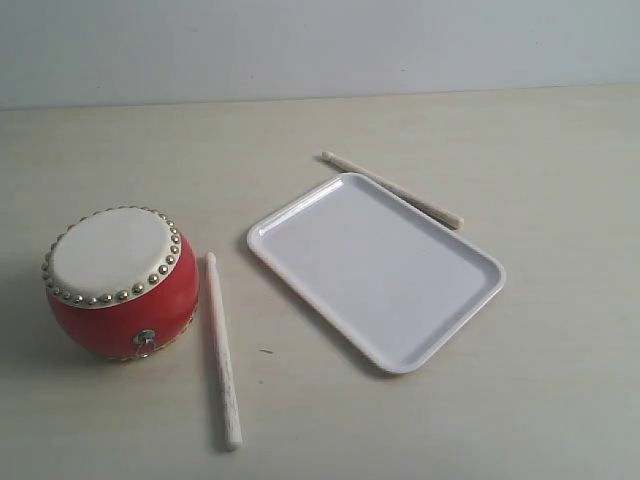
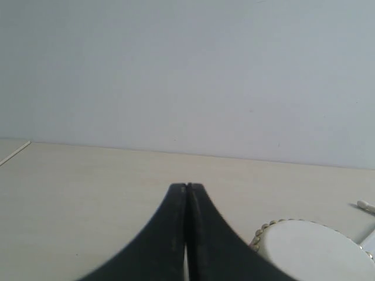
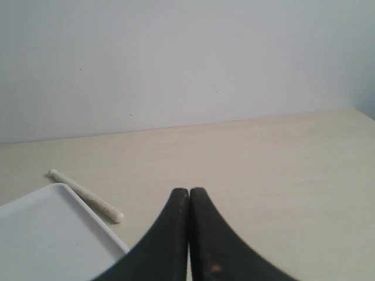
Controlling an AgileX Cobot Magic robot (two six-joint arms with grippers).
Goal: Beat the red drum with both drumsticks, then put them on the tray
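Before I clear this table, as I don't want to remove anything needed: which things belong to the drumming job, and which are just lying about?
Job: red drum; white tray; drumstick beside the drum; drumstick beyond the tray.
Lying about: nothing I can see, apart from a tiny dark speck on the table.

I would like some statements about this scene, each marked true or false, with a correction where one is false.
1. The drum stands upright. True.
2. The tray holds nothing. True.
3. The drumsticks lie on the tray. False: one lies beside the drum, the other by the tray's far edge, both on the table.
4. The left gripper is shut. True.
5. The right gripper holds a drumstick. False: it is shut and empty.
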